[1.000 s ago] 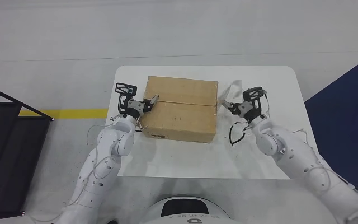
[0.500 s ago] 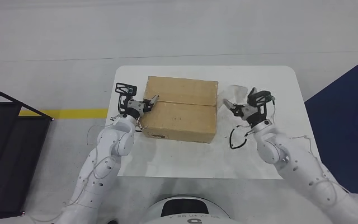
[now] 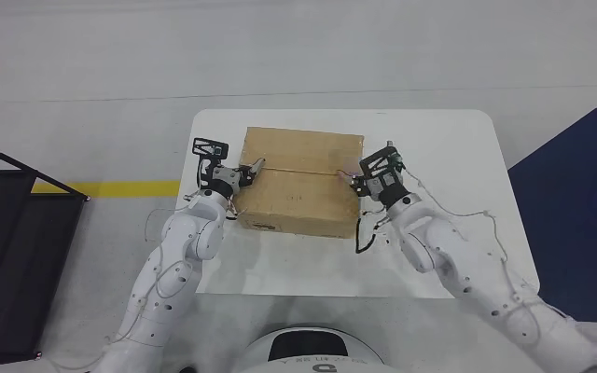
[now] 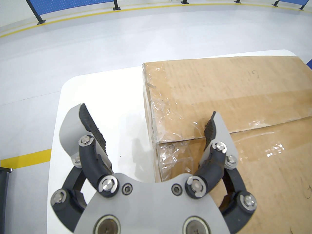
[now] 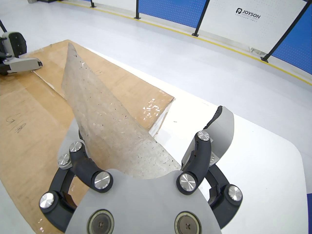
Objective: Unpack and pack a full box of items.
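Note:
A closed brown cardboard box (image 3: 301,182) with a taped middle seam lies on the white table (image 3: 438,140). My left gripper (image 3: 244,173) is open at the box's left end. One of its fingers (image 4: 213,125) is over the seam on the box (image 4: 243,93) and the other is off the side above the table. My right gripper (image 3: 362,179) is open at the box's right end. A long strip of peeled clear tape (image 5: 104,113) clings to one of its fingers and stands up over the box (image 5: 29,113).
Bare tabletop lies to the right of the box and along the near edge (image 3: 308,270). A black cable loop (image 3: 364,238) hangs from the right arm. A dark frame (image 3: 19,242) stands on the floor left of the table.
My right gripper has moved left from the open table to the box's right end, bringing the tape strip with it. The left gripper has kept still.

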Available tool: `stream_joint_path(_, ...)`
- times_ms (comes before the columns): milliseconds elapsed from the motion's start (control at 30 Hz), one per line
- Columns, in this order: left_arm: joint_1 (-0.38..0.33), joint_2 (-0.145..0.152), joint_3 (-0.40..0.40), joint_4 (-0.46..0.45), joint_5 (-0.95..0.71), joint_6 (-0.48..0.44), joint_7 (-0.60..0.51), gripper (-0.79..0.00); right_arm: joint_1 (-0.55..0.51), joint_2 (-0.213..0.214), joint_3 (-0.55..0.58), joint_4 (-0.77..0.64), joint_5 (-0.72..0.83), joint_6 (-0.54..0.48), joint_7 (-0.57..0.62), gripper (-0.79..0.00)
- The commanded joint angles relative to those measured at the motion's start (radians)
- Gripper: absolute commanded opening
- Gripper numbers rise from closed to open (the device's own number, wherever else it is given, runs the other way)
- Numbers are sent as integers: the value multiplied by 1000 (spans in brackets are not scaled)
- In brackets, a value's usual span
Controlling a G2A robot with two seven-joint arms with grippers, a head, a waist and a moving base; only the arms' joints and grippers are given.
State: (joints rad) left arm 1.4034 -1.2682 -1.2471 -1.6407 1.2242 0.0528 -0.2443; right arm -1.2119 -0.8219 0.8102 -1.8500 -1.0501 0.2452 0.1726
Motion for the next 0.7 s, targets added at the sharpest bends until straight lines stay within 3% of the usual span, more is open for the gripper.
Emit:
stream_joint_path(0, 0, 0, 0, 0, 0, 0, 0, 0, 47, -23, -49, 3, -34, 2, 65, 0)
stream_joint_path(267, 0, 0, 0, 0, 0, 0, 0, 0, 211, -131, -219, -2, -140, 25, 198, 0)
stream_joint_path(433, 0, 0, 0, 0, 0, 0, 0, 0, 291, -198, -284, 9, -121, -4, 231, 0)
stream_joint_path(567, 0, 0, 0, 0, 0, 0, 0, 0, 344, -244, -306, 22, -84, -30, 229, 0)
stream_joint_path(667, 0, 0, 0, 0, 0, 0, 0, 0, 346, -256, -272, 19, -59, -7, 201, 0)
